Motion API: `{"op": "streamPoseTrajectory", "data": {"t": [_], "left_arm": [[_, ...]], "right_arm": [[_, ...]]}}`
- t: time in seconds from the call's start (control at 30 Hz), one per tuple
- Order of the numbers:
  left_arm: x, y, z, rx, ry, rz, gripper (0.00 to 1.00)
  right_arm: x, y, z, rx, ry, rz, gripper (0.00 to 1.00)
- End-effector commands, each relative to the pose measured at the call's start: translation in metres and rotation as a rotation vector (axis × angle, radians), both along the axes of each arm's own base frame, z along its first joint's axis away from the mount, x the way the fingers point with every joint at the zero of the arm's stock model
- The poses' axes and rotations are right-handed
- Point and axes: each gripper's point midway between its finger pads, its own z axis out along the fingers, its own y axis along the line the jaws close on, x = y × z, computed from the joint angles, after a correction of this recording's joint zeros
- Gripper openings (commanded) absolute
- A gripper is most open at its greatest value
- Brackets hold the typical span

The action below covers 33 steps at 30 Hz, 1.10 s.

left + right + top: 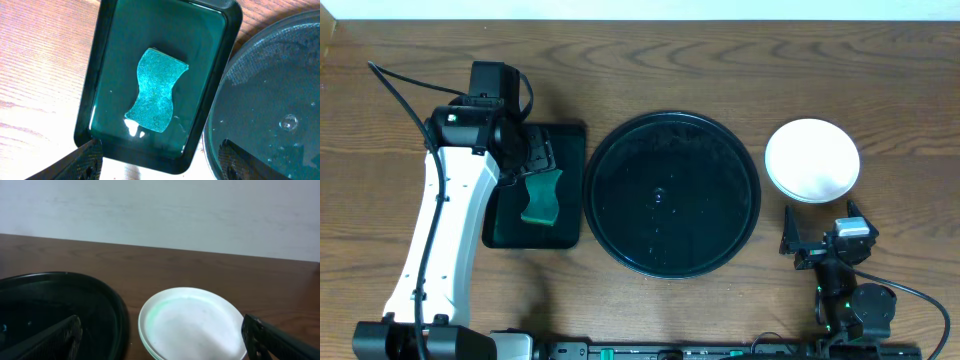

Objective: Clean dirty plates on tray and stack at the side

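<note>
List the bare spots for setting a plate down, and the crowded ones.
Bare: inside the tray; the table strip behind tray and plates; the table right of the plates. Crowded: the small tray, holding the sponge, with the left gripper over it; the narrow gap between tray and plates.

Dark wood table (720, 60), white wall (160, 210)
</note>
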Motion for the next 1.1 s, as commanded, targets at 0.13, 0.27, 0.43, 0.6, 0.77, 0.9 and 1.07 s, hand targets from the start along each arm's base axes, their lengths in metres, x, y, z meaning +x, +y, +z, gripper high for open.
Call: {"op": "streamPoseTrajectory", "data": {"t": [0.13, 0.27, 0.43, 0.6, 0.77, 0.9, 1.07], "left_arm": [[0.0017, -0.0005, 0.0014, -0.006, -0.003, 0.008, 0.75], [0.0017, -0.0005, 0.0014, -0.006, -0.003, 0.008, 0.75], [0.0017, -0.0005, 0.0014, -0.005, -0.003, 0.008, 0.75], [0.0017, -0.0005, 0.0014, -0.006, -0.003, 0.008, 0.75], [0.0017, -0.0005, 0.0014, -0.005, -0.003, 0.008, 0.75], [0.0018, -0.0003, 0.0014, -0.005, -0.003, 0.008, 0.75], [0.0004, -0.001, 0.0071, -0.007, -0.022, 0.006, 0.75]], "right_arm": [[-0.0004, 0.0018, 0.0004, -0.015, -0.009, 0.016, 0.99], [-0.0004, 0.0018, 0.0004, -0.015, -0.009, 0.015, 0.99], [-0.0004, 0.0018, 0.0004, -0.015, -0.009, 0.016, 0.99], [-0.0004, 0.0018, 0.0004, -0.015, -0.009, 0.016, 0.99], [-0.0004, 0.0018, 0.0004, -0.015, -0.009, 0.016, 0.99], [-0.0004, 0.0018, 0.0004, -0.015, -0.009, 0.016, 0.99], [-0.0004, 0.0018, 0.0004, -0.015, -0.009, 0.016, 0.99]]}}
